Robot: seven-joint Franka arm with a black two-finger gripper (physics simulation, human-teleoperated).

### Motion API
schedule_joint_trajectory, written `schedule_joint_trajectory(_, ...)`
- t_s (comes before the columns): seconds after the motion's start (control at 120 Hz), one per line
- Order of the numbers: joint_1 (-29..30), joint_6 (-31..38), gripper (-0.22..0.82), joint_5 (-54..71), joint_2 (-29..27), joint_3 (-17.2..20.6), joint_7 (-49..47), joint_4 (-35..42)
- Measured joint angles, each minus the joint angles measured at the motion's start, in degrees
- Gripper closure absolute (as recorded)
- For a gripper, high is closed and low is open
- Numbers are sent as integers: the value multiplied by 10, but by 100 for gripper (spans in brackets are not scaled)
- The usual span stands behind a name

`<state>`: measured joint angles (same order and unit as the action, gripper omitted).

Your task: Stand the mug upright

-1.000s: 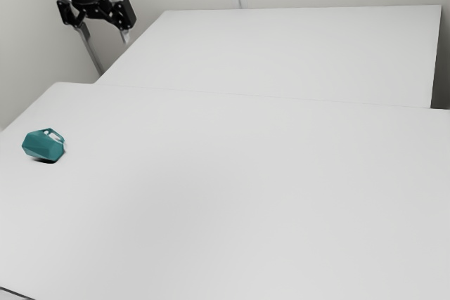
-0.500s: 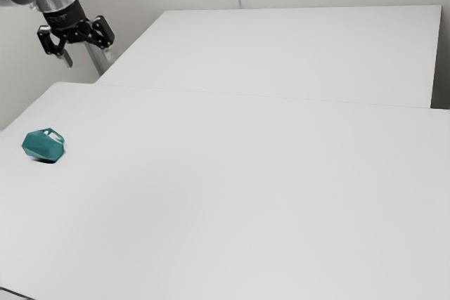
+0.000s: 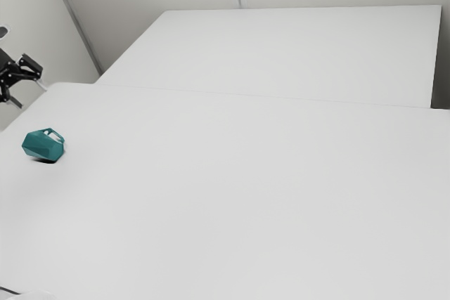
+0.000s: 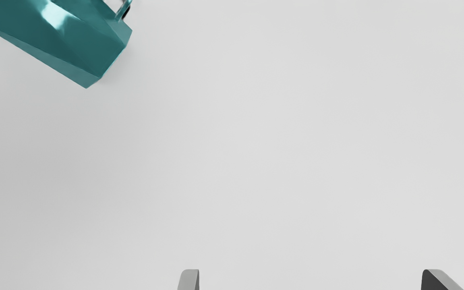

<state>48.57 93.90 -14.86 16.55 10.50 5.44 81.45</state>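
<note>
A teal, faceted mug [image 4: 79, 44] lies on its side on the white tabletop [image 4: 296, 141], well apart from the gripper [image 3: 33, 98] and its 2 grey fingertips [image 4: 189, 280], which stand wide open. Its body is cut off by the view's edge, as is its 1 handle [image 4: 122, 11] (a slim one). A pale highlight [image 4: 56, 18] gleams on the facets, and a soft shadow falls beside the mug.

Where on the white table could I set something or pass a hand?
The white tabletop is bare from the teal faceted mug, lying on its side, to the exterior view's right edge, and back to the thin seam. It's tightest at that view's left, where the black gripper hangs open near the mug.
</note>
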Motion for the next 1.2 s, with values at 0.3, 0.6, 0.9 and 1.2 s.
schedule_joint_trajectory(0.3, 56, -30, 0, -23, 156, -8, 144, -142)
schedule_joint_trajectory(0.6, 101, -47, 0, -36, 235, -23, 276, -222)
schedule_joint_trajectory(0.9, 120, -31, 0, -58, 323, -26, 379, -298)
schedule_joint_trajectory(1.2, 120, 30, 0, -107, 367, -9, 452, -304)
